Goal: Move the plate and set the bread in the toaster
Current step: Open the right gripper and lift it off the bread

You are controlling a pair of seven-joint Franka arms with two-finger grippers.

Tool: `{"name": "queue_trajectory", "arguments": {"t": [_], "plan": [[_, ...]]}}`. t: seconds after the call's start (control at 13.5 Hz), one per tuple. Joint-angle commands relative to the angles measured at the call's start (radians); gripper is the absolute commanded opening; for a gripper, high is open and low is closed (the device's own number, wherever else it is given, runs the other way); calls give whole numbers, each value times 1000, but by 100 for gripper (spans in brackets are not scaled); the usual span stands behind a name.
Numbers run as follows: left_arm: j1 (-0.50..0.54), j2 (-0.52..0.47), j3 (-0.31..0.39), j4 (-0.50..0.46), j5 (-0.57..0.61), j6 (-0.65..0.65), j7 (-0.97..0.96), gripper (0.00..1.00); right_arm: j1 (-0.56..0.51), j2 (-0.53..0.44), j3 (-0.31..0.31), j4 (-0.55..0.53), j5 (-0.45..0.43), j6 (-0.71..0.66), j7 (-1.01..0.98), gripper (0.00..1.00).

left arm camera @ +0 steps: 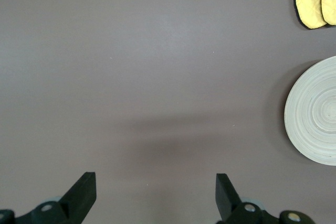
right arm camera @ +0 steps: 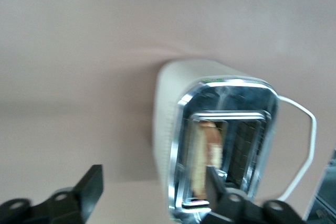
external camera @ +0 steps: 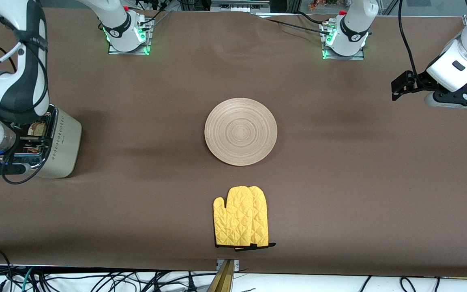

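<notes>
Right wrist view: bread stands upright in toaster slot, directly under right hand, fingers apart, empty. Left hand waits, spread, away from plate.

Light-tan wooden plate with concentric ring grooves. Yellow quilted oven mitt, diamond stitching, black trim at cuff. Cream-white toaster, shiny chrome top, small dotted diamond pattern on side, white cord. Pale bread with brown crust. Plain brown table cover. Black gripper fingers.
</notes>
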Motion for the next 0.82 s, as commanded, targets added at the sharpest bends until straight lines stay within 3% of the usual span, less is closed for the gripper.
{"name": "queue_trajectory", "arguments": {"t": [0.0, 0.37, 0.74], "plan": [[2, 14, -1, 34, 13, -27, -3, 100, 78, -115, 9, -10, 46, -34, -9, 100], [0, 14, -1, 34, 13, -27, -5, 100, 139, -270, 26, -51, 88, -158, 8, 100], [2, 14, -1, 34, 13, -27, -3, 100, 138, -273, 29, -51, 89, -160, 11, 100]]}}
